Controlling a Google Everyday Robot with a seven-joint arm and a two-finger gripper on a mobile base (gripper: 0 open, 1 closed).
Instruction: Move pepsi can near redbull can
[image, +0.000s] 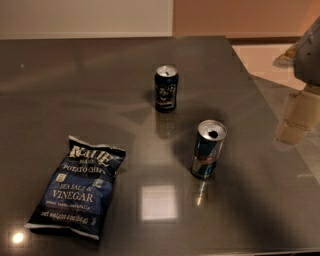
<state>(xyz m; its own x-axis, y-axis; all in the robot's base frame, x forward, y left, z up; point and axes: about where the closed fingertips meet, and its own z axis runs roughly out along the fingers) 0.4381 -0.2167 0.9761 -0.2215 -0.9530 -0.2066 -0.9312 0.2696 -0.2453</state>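
So the pepsi can (166, 88) is standing upright around the middle-back of the worktop (60, 85), long axis straight up. The redbull can (208, 149) is also upright, a bit in front of it and to its right, apart but not far. The gripper (298, 116) hangs way off at the right edge, well apart from both, so the pepsi lies off to its left, past the redbull. It's got nothing in it; it's wide open.
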